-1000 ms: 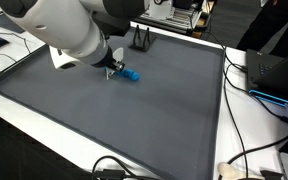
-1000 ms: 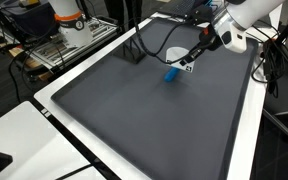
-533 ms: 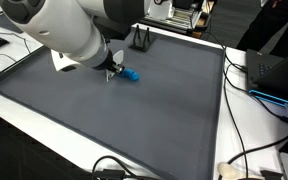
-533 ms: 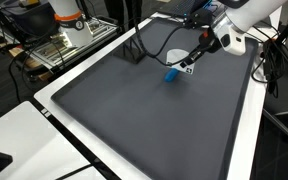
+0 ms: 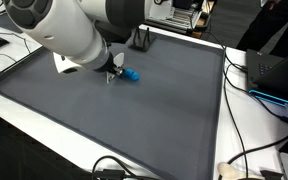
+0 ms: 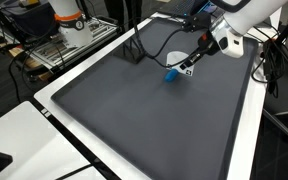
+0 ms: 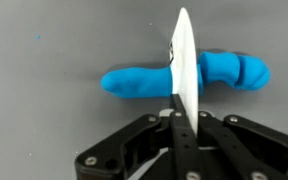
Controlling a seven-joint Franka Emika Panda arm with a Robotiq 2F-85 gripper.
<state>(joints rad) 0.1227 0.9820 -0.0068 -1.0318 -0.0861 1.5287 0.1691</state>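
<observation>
Your gripper (image 7: 177,118) has its jaws clamped together on a thin white blade (image 7: 185,60), which stands edge-on across the blue roll (image 7: 134,83). Whether the edge touches the roll, you cannot tell. The roll lies flat on the gray mat (image 5: 134,125), toward the mat's far edge, where a black stand (image 5: 141,40) sits.

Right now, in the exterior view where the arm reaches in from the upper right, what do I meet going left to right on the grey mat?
black stand → blue piece → gripper, shut on a white blade
</observation>
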